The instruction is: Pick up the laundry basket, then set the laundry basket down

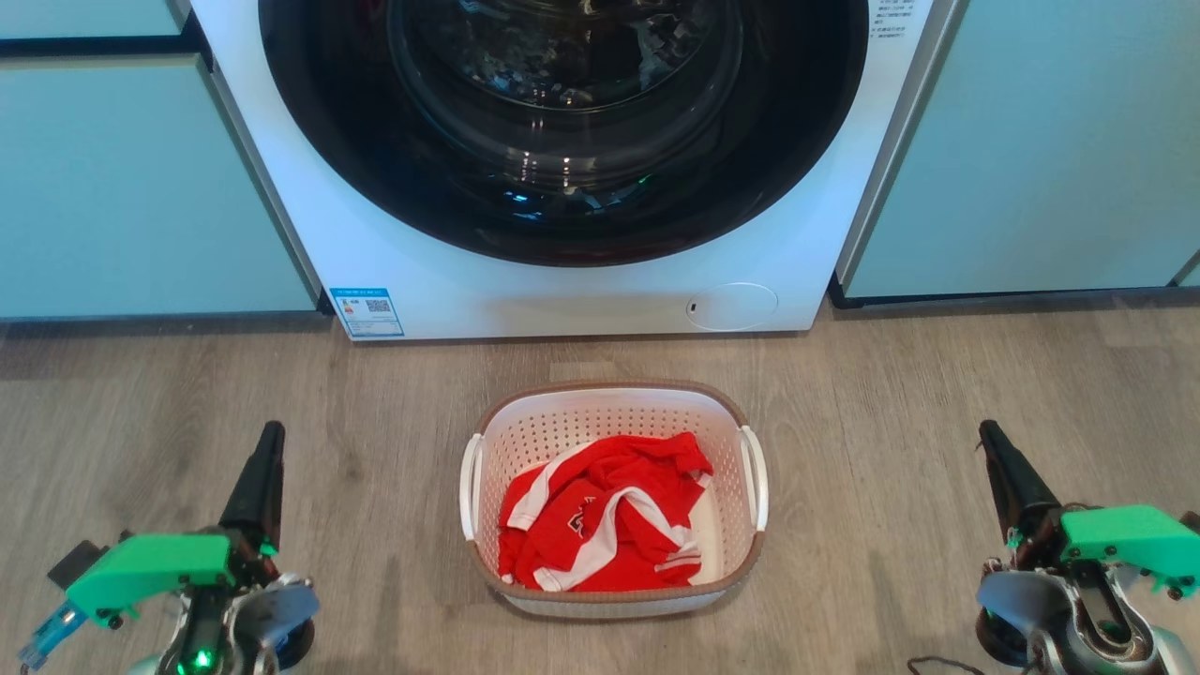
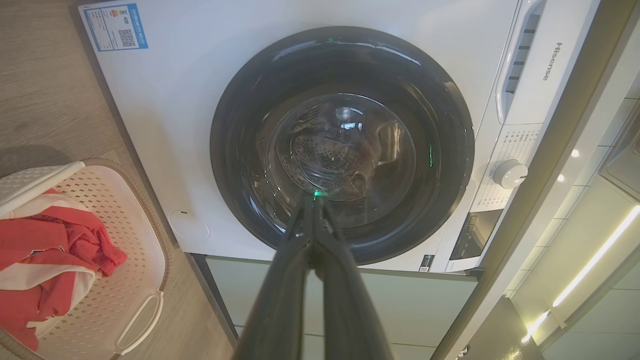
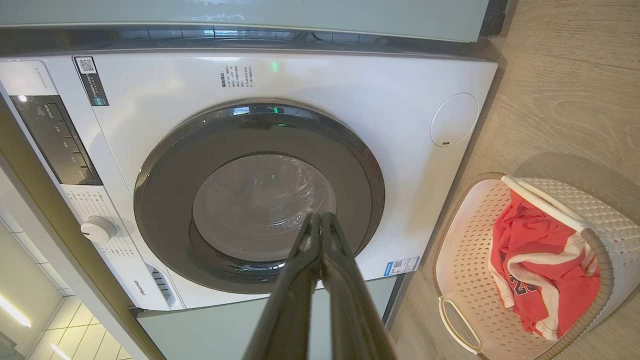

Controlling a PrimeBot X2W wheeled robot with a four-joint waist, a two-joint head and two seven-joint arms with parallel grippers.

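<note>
The laundry basket (image 1: 614, 417) is white, perforated, with a brown rim and two white side handles. It stands on the wood floor in front of the washing machine and holds a red and white garment (image 1: 600, 520). The left wrist view has the laundry basket (image 2: 127, 240) at its lower left, and the right wrist view has the laundry basket (image 3: 467, 260) at its lower right. My left gripper (image 1: 270, 433) is shut and empty, well left of the basket. My right gripper (image 1: 986, 431) is shut and empty, well to its right. Both point toward the machine, fingers together (image 2: 314, 197) (image 3: 320, 216).
A white front-loading washing machine (image 1: 422, 281) with a dark round door (image 1: 562, 122) stands just behind the basket. Pale green cabinets (image 1: 141, 187) flank it on both sides. Bare wood floor (image 1: 375, 422) lies between each gripper and the basket.
</note>
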